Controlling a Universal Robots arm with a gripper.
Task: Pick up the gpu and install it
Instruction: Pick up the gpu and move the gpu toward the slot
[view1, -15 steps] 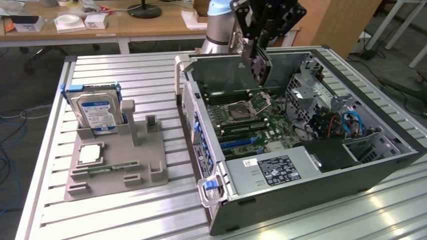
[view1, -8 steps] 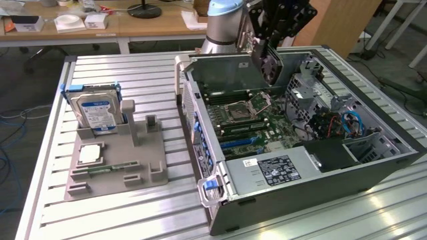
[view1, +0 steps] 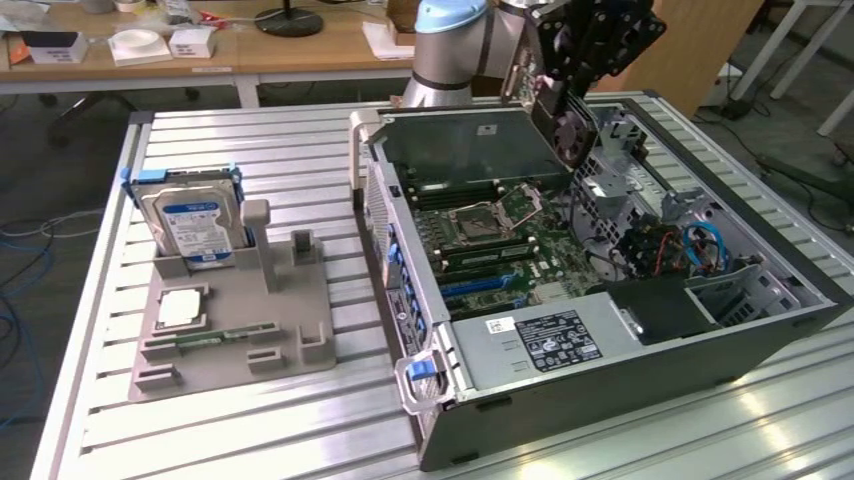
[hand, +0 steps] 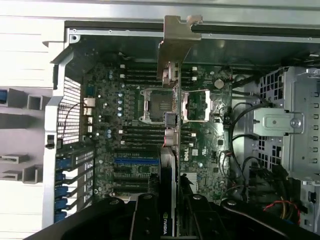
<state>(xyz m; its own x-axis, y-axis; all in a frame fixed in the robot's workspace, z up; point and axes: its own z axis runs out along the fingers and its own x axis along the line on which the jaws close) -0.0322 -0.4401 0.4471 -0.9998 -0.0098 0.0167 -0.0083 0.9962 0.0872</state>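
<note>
While the hard drive (view1: 198, 225) stood in its grey holder (view1: 287, 345) at nine o'clock on the table (view1: 267, 150), I had the jaws clamped on the gpu (view1: 571, 120), hanging edge-down above the open case (view1: 641, 370) at one o'clock.

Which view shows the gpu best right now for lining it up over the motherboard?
Wrist view: the gpu sits edge-on in the gripper, bracket end farthest from it, over the motherboard, so its line against the slots is readable. The exterior view shows its fan side, held above the open case.
</note>
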